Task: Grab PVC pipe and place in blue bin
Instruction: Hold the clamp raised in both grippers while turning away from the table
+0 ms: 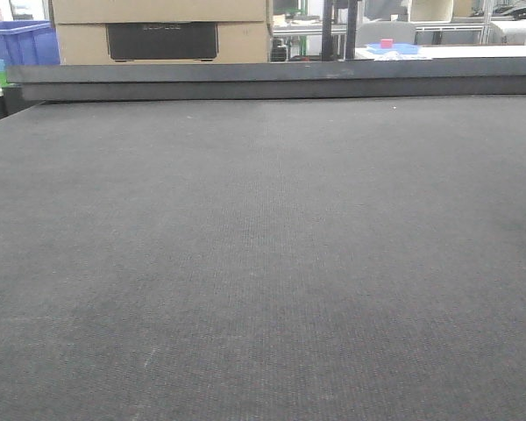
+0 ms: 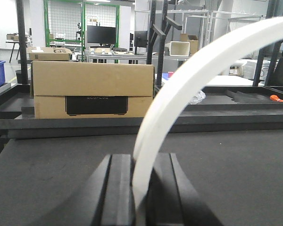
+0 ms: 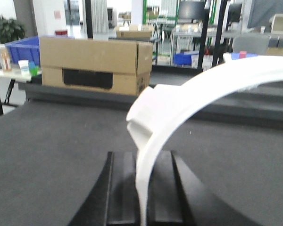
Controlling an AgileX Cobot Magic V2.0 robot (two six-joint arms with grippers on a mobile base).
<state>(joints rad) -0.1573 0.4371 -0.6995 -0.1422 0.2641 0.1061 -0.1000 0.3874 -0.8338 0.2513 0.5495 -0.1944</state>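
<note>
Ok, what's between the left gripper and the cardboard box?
Just bare black table, then a dark raised ledge before the cardboard box, shown in the left wrist view. The left gripper grips the white pipe.

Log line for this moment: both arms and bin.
left gripper shut on PVC pipe | right gripper shut on collared pipe | blue bin far-left beyond table

Matte black left end effector (image 2: pixel 140 188), right end effector (image 3: pixel 144 188) alike, flat grooved fingers (image 2: pixel 120 188)

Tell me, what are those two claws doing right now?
Left gripper shut on PVC pipe. Right gripper shut on PVC pipe too. Blue bin far back left, beside cardboard box. Nothing blocking on table.
</note>
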